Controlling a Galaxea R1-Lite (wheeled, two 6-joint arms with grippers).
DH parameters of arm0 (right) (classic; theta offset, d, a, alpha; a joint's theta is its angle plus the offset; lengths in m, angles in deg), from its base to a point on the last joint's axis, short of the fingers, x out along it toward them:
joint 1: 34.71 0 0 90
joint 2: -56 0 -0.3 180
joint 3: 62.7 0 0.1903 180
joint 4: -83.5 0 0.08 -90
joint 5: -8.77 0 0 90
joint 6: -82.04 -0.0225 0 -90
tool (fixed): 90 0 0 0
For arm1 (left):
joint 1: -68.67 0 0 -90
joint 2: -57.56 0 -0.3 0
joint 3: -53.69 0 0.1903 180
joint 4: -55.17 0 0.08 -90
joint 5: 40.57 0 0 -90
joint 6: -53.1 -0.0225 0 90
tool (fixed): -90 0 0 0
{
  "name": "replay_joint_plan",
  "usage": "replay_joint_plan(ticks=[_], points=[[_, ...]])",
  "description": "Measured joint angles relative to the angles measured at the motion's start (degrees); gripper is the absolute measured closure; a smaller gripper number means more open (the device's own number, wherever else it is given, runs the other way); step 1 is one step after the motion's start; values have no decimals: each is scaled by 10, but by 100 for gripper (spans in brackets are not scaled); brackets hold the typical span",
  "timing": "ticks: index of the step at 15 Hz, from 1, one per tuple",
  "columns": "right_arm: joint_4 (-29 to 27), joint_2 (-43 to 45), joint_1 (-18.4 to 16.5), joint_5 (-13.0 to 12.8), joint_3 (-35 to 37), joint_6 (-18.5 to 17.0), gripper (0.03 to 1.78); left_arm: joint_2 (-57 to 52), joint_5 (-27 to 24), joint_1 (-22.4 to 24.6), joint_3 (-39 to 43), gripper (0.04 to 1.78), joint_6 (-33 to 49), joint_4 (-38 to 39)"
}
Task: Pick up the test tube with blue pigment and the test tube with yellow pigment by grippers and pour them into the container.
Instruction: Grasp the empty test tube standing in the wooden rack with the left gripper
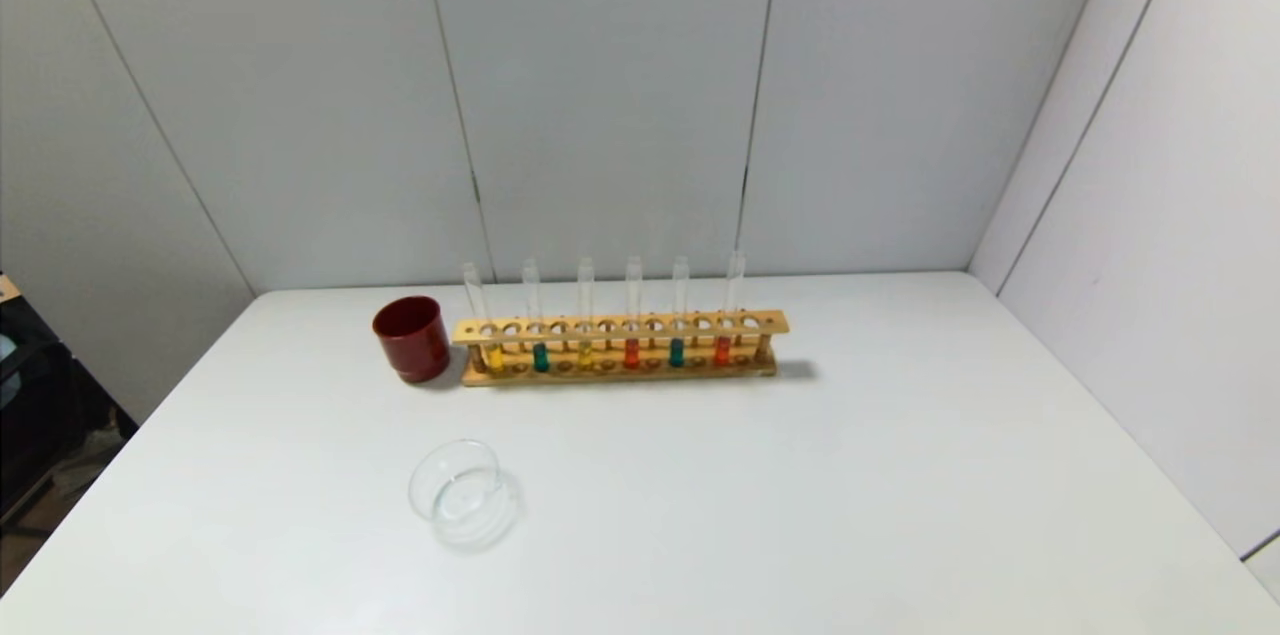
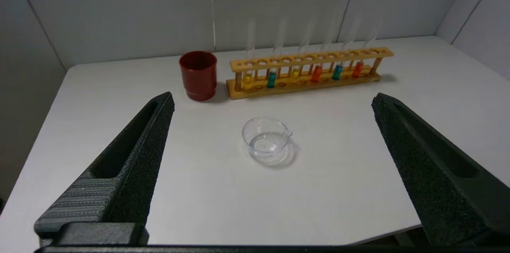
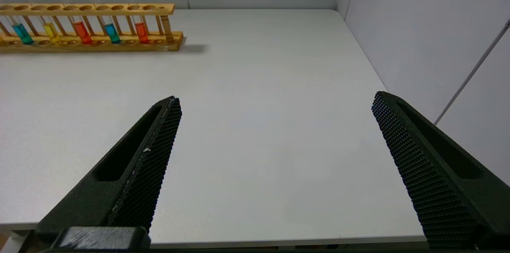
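The test tube with blue pigment (image 1: 541, 356) and the test tube with yellow pigment (image 1: 493, 355) stand upright in the wooden rack (image 1: 620, 328), side by side at its end nearest the dark red cup (image 1: 411, 338). The glass container (image 1: 457, 490) sits well in front of the rack. The left gripper (image 2: 273, 103) and right gripper (image 3: 275, 101) hover spread wide, nearer than the rack, holding nothing.
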Motion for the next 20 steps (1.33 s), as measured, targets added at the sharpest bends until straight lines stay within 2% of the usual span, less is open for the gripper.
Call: replay_joint_plan(ticks=[6, 20], points=[[0, 0, 0, 0, 0, 0, 6, 188, -1, -17, -116, 7, -21, 30], [0, 0, 0, 0, 0, 0, 6, 601, -3, -19, -128, 7, -14, 325]])
